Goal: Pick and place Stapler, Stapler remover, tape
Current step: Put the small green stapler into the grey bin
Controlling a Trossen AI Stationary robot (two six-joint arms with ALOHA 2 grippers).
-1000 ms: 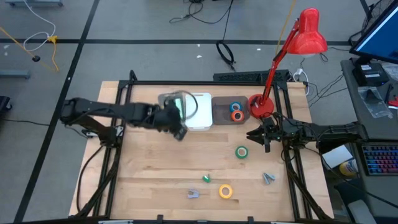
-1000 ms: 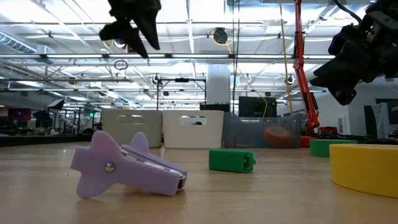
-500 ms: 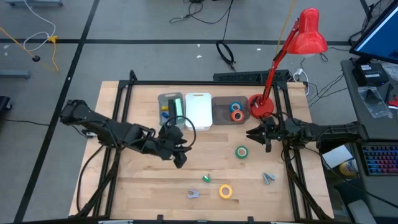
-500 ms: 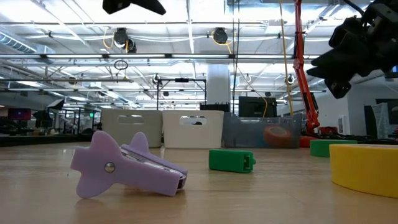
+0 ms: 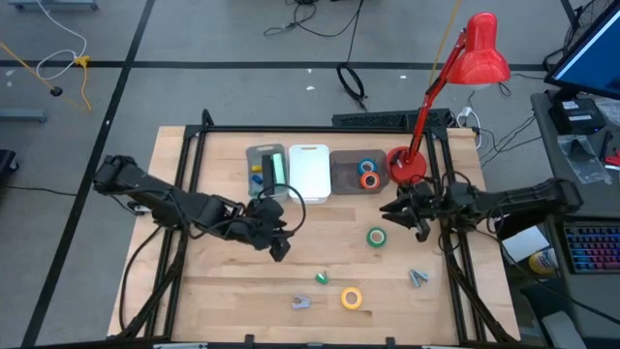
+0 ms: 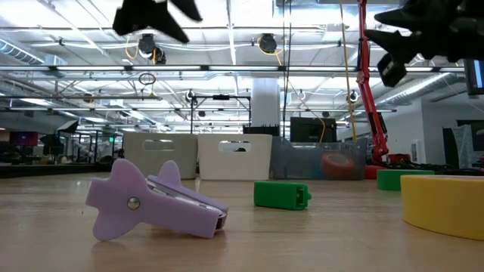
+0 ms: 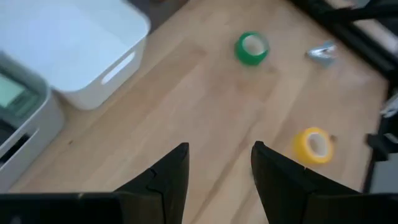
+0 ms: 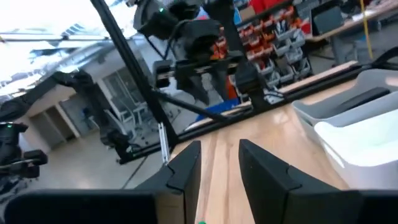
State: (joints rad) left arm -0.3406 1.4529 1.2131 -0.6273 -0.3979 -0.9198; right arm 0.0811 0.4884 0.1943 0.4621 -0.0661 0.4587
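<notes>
Tape rolls, four glossy rings: green (image 5: 376, 237) and yellow (image 5: 351, 299) on pale wooden bench (image 5: 223, 281), blue (image 5: 368, 167) and orange (image 5: 369, 180) in grey bin (image 5: 341, 174), left gripper (image 5: 279, 248) and right gripper (image 5: 391, 211) both apart, empty.

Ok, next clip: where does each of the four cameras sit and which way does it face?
High view: overhead, looking straight down on the table; both arms show.
Low view: at tabletop height, facing the room; purple stapler remover nearest, dark arm parts at the top.
Left wrist view: on the left arm, looking down past the open left end effector at the wood.
Right wrist view: on the right arm, looking across the table past the right end effector.
Shared: high and left wrist views both show the yellow tape and green tape.
</notes>
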